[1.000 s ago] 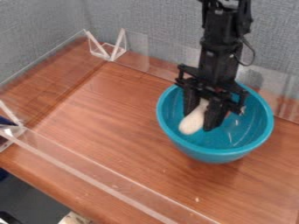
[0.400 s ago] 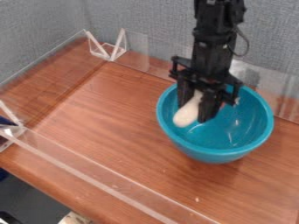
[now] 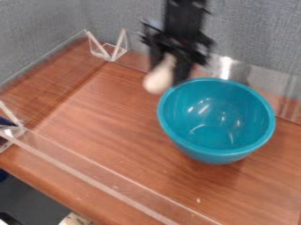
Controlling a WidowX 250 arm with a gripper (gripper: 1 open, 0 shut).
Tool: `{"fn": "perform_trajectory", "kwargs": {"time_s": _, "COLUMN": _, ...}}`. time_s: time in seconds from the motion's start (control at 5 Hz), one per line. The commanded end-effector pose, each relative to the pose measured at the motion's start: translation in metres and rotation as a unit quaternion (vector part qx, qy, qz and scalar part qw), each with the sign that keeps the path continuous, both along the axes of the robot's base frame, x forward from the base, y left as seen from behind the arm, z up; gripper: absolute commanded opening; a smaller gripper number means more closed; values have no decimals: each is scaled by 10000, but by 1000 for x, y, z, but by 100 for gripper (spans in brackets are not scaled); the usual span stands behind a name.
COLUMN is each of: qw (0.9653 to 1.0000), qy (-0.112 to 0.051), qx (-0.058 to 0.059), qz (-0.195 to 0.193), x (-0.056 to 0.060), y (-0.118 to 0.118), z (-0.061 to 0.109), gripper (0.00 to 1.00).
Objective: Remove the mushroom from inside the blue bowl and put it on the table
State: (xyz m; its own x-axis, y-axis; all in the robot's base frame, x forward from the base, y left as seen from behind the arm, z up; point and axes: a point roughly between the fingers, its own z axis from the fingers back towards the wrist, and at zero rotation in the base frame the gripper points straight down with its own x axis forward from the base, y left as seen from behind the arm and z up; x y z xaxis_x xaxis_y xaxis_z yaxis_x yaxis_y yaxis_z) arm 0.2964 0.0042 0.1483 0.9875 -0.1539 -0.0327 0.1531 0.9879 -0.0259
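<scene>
Going from the front of the shot backwards: nearest is a big stretch of the table (image 3: 123,163), reddish-brown wood grain, and that's where the toy has to end up, so the actual putting-down part is still to do. Next up is the blue bowl (image 3: 217,145), a big round teal-blue thing with deep glossy walls, and I can't see anything lying in it, so I'd call the "get it out" half basically done. Behind that, just past the bowl's rim on its far left side in the picture, is the mushroom (image 3: 159,80), up in the air under the arm. The claw (image 3: 165,64) is closed on it as far as I can tell, though it's pretty smeared so don't ask me which bit is pinched. What's left, imo: carry it a bit more clear of the rim, lower it onto the wood, let go, back off. Call it a bit over halfway. As for looks, the mushroom is a small pale blob, cream-white on the part that shows, way smaller than the bowl. It's blurry, and I can't make out the cap properly or say which way up it is.
</scene>
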Motion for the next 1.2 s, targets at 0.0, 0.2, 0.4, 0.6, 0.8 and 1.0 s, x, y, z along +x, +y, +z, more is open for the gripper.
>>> {"fn": "perform_trajectory", "kwargs": {"time_s": 0.0, "qw": 9977, "qy": -308, "qx": 156, "qz": 583, "x": -5, "y": 47, "z": 19, "gripper": 0}}
{"fn": "perform_trajectory", "kwargs": {"time_s": 0.2, "qw": 9953, "qy": -73, "qx": 338, "qz": 908, "x": -17, "y": 97, "z": -6, "gripper": 0}}
{"fn": "perform_trajectory", "kwargs": {"time_s": 0.4, "qw": 9954, "qy": 153, "qx": 418, "qz": 846, "x": -37, "y": 110, "z": -39, "gripper": 0}}
{"fn": "perform_trajectory", "kwargs": {"time_s": 0.6, "qw": 9965, "qy": 303, "qx": 454, "qz": 627, "x": -30, "y": 97, "z": -65, "gripper": 0}}
{"fn": "perform_trajectory", "kwargs": {"time_s": 0.8, "qw": 9975, "qy": 339, "qx": 493, "qz": 369, "x": -26, "y": 82, "z": -70, "gripper": 0}}
{"fn": "perform_trajectory", "kwargs": {"time_s": 1.0, "qw": 9979, "qy": 313, "qx": 498, "qz": 282, "x": -22, "y": 76, "z": -75, "gripper": 0}}
